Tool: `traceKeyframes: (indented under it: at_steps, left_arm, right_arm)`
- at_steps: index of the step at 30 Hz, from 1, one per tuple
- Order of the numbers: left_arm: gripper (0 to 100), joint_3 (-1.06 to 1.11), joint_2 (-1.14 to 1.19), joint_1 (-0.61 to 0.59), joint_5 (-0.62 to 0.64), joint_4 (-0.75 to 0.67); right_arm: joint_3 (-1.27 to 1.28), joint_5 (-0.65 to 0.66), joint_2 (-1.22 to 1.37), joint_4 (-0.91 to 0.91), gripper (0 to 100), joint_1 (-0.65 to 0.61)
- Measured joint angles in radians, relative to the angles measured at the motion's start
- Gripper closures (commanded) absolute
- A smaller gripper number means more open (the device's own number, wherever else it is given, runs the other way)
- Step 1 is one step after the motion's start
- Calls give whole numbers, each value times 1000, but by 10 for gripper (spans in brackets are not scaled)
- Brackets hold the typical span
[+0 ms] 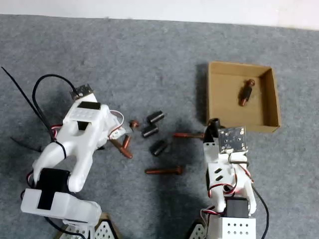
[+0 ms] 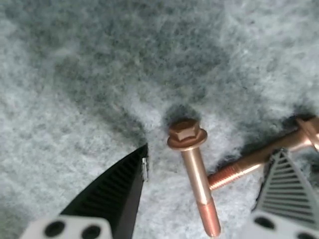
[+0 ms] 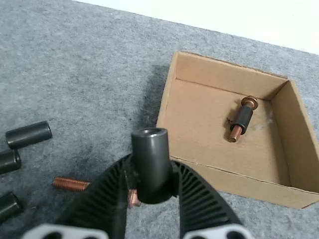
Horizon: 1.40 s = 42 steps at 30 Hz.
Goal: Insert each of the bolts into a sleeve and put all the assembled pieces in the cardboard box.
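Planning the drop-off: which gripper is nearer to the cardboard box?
Right. The right gripper, shut on a sleeve, sits just off a near corner of the cardboard box; the left gripper, open over two bolts, lies beyond the loose sleeves.

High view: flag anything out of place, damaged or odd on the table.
Nothing stands out. The loose bolts and sleeves lie scattered on the mat; the cardboard box sits upright with one assembled piece inside; the right gripper holds a sleeve.
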Motion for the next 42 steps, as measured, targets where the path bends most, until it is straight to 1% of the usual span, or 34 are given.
traceKeyframes:
  at_steps: [4, 5, 6, 9, 12, 25, 27, 29, 31, 33, 35, 38, 42]
  left_arm:
    - [946, -15, 2, 2, -3, 2]
    - [984, -12, 8, 2, -3, 3]
    - [1000, -12, 12, 2, -3, 3]
    - [971, -14, 12, 2, 0, 3]
    - [995, -14, 12, 2, -5, 5]
    - [995, -14, 12, 2, -2, 8]
    - [995, -14, 5, 2, -5, 28]
    - [995, -14, -37, 2, -34, 71]
    - [995, -12, -100, 2, -100, 104]
    - [995, 15, -172, 2, -152, 115]
    - [995, 64, -242, 2, -166, 114]
    - [995, 144, -353, 2, -181, 40]
    - [995, 287, -512, 2, -186, -106]
  right_arm:
    - [0, 0, 0, 0, 988, 0]
    - [0, 0, 0, 0, 988, 0]
    - [0, 0, 0, 0, 988, 0]
    - [0, 0, 0, 0, 988, 0]
    - [0, 0, 0, 0, 988, 0]
    - [0, 0, 0, 0, 988, 0]
    - [0, 0, 0, 0, 988, 0]
    - [0, 0, 0, 0, 988, 0]
    - [0, 0, 0, 0, 988, 0]
    - [0, 0, 0, 0, 988, 0]
    - [0, 0, 0, 0, 988, 0]
    - [0, 0, 0, 0, 988, 0]
    - [0, 0, 0, 0, 988, 0]
